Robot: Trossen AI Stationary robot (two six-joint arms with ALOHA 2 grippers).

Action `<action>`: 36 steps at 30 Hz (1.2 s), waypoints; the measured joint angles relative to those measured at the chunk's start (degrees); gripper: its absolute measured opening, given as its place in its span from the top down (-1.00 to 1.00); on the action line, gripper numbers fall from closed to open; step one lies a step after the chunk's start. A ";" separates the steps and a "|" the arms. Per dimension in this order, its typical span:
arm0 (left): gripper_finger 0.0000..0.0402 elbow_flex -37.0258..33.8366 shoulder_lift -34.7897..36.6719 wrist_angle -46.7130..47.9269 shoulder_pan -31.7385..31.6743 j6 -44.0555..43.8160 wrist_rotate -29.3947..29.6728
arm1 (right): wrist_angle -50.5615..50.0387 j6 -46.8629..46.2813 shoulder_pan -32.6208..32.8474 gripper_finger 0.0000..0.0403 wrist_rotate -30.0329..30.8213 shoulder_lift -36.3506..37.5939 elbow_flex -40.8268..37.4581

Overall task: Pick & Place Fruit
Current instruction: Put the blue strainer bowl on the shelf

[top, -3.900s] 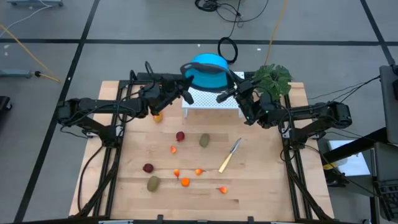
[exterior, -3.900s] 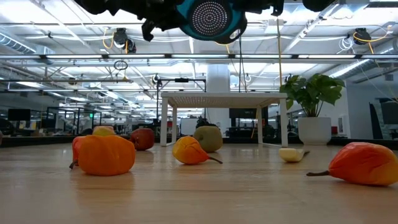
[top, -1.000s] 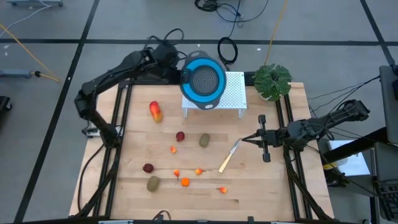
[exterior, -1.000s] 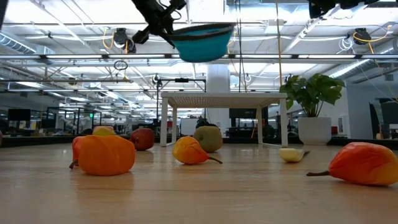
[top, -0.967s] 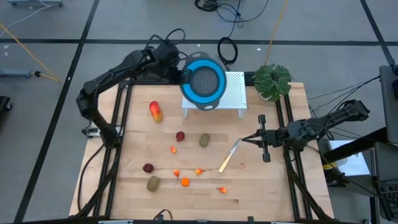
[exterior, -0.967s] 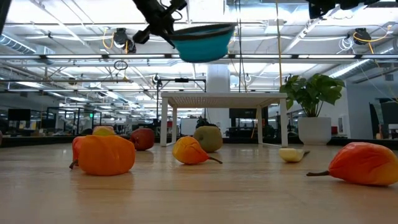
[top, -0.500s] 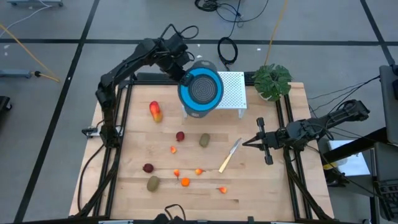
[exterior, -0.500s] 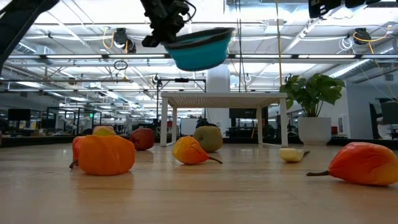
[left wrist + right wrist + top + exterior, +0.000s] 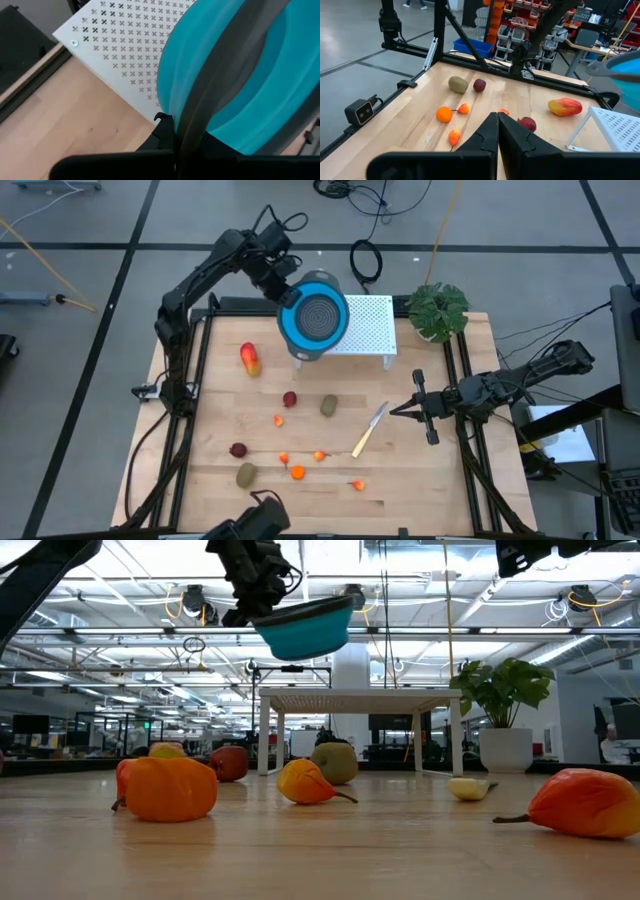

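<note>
My left gripper is shut on a blue bowl with a grey perforated middle, high over the left end of the white perforated stand. The fruit lies on the wooden table: an oblong red-yellow piece, two dark red round ones, two brown-green ovals and several tiny orange ones. My right gripper is shut and hovers near the table's right edge, beside the knife. My left gripper holds the bowl by its rim on the side toward the table's far left corner. It comes slanting down from above. The bowl's grey rim lies across the blue wall in the wrist view. The bowl is lifted clear, tilted, mouth upward.
A leafy potted plant stands at the far right corner, next to the stand. The yellow-handled knife lies right of the fruit. Black frame rails run along the left and right edges. A dark object shows at the near edge.
My left arm has swung the bowl toward the table's left, from over the stand's middle to over its left end, and slightly down. The bowl has tipped, its rim now lower on the left. The dark object has come in at the near edge.
</note>
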State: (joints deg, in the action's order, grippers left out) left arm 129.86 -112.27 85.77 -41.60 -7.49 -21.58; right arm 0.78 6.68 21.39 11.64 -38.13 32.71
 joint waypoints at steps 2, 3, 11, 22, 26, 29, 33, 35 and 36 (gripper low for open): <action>1.00 0.00 0.02 1.09 -0.72 0.76 0.07 | 0.02 -0.02 0.00 1.00 0.09 0.00 0.00; 1.00 0.00 0.02 1.31 -1.08 1.01 0.02 | 0.01 -0.02 0.00 1.00 0.09 0.00 0.00; 1.00 0.00 -0.67 1.59 -2.57 1.25 -1.04 | 0.04 -0.04 0.00 1.00 0.18 0.00 0.00; 1.00 -0.07 -4.55 3.97 -3.01 -3.78 -2.99 | 0.07 -0.04 0.00 1.00 0.26 0.00 0.00; 1.00 -0.07 -4.55 3.88 -2.99 -4.53 -2.99 | 0.04 -0.04 0.00 1.00 0.26 0.00 0.00; 1.00 -0.07 -4.55 3.73 -2.99 -5.98 -2.95 | 0.02 -0.04 0.00 1.00 0.26 0.00 0.00; 1.00 -0.07 -4.78 3.21 -2.70 -6.56 -2.86 | 0.02 -0.04 0.00 1.00 0.26 0.00 0.00; 1.00 -0.09 -4.92 2.94 -2.75 -7.10 -2.59 | 0.02 -0.04 0.00 1.00 0.26 -0.01 0.00; 1.00 -0.13 -4.97 2.71 -2.80 -7.27 -2.40 | 0.02 -0.06 0.00 1.00 0.26 -0.01 0.00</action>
State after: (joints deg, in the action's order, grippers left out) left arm 129.73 -117.23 88.47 -44.40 -14.77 -23.99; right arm 0.80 6.62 21.39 11.90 -38.14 32.71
